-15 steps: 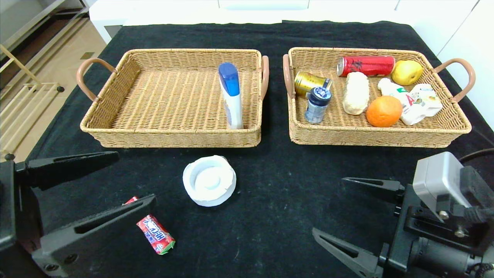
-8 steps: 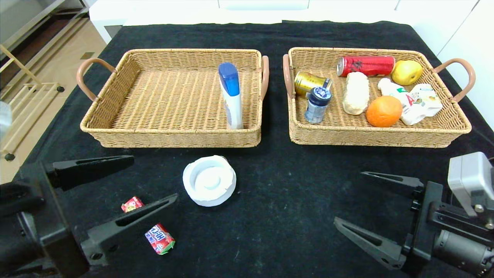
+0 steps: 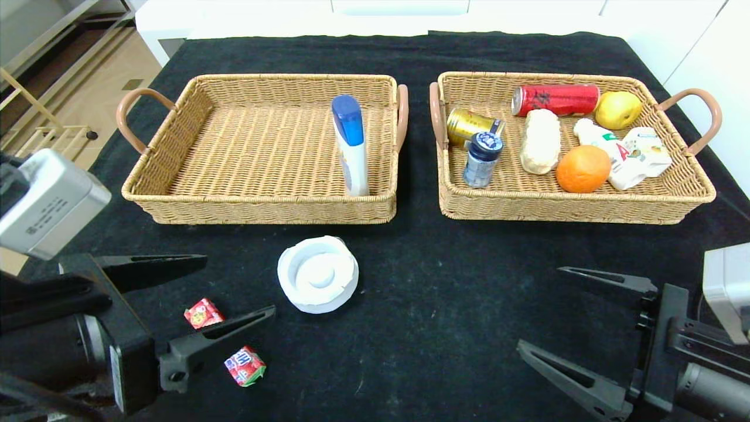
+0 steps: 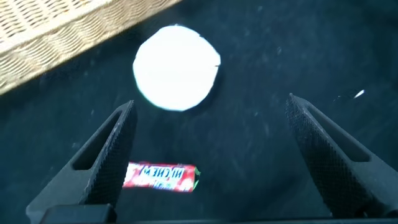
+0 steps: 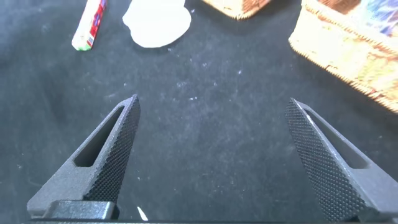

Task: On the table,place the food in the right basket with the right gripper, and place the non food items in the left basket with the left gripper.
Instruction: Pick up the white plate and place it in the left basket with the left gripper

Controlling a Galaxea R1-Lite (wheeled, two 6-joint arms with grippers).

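A white round dish-like item [image 3: 317, 274] lies on the black table in front of the left basket [image 3: 258, 206]. A red candy bar [image 3: 245, 365] lies to its front left, its middle hidden by my left gripper's finger. My left gripper [image 3: 239, 285] is open and empty above the candy, just left of the white item. In the left wrist view the candy [image 4: 161, 177] lies beside one finger and the white item [image 4: 176, 67] lies ahead of the gripper [image 4: 211, 101]. My right gripper [image 3: 539, 309] is open and empty at the front right, over bare table [image 5: 214, 99].
A blue-capped white bottle [image 3: 351, 143] stands in the left basket. The right basket [image 3: 562, 212] holds cans, a small bottle, an orange, a yellow fruit, bread and packets. The right wrist view shows the white item [image 5: 157, 23] and candy [image 5: 89, 25] far off.
My left gripper has moved down and turned, uncovering more of the candy's far end. My right gripper has drawn back toward the front right corner.
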